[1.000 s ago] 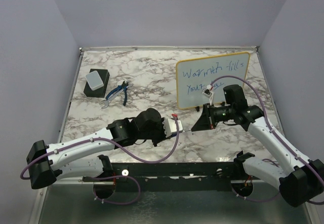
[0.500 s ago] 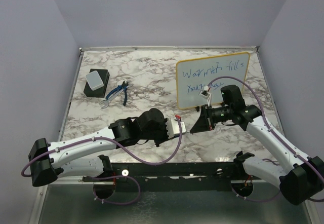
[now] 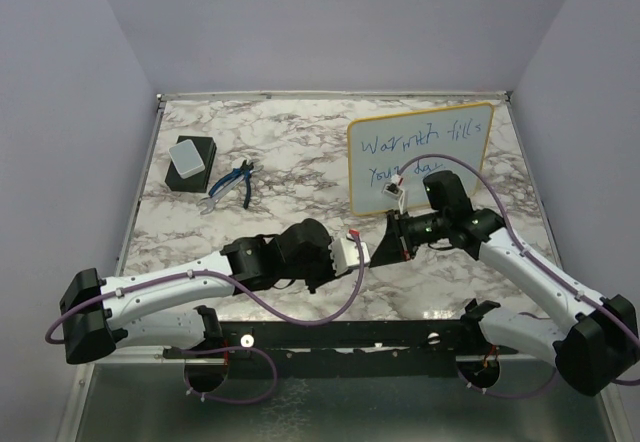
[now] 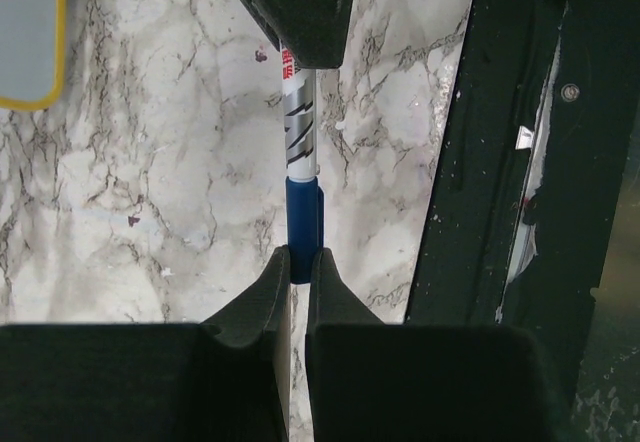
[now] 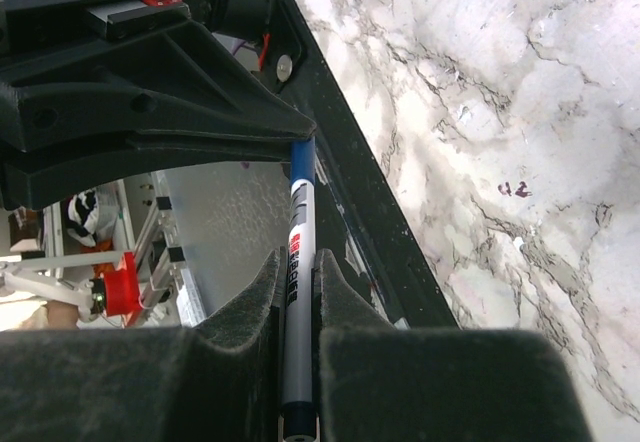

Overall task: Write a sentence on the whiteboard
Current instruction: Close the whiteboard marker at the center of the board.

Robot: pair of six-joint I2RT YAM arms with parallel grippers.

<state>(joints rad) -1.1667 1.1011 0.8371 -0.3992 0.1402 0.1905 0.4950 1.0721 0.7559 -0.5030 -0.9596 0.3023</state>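
Now | marker point(image 4: 300, 132) spans left end effector point(image 4: 298, 262) to right end effector point(image 5: 297, 262) | cap point(image 4: 303, 217) leftward

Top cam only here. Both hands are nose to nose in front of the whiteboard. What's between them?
Observer: A marker with a white barrel, running straight from one hand to the other.
Operator: Who's got which end?
Observer: The left hand is pinched shut on the blue cap.
Operator: And the right?
Observer: The right hand is shut on the white barrel, at its red print.
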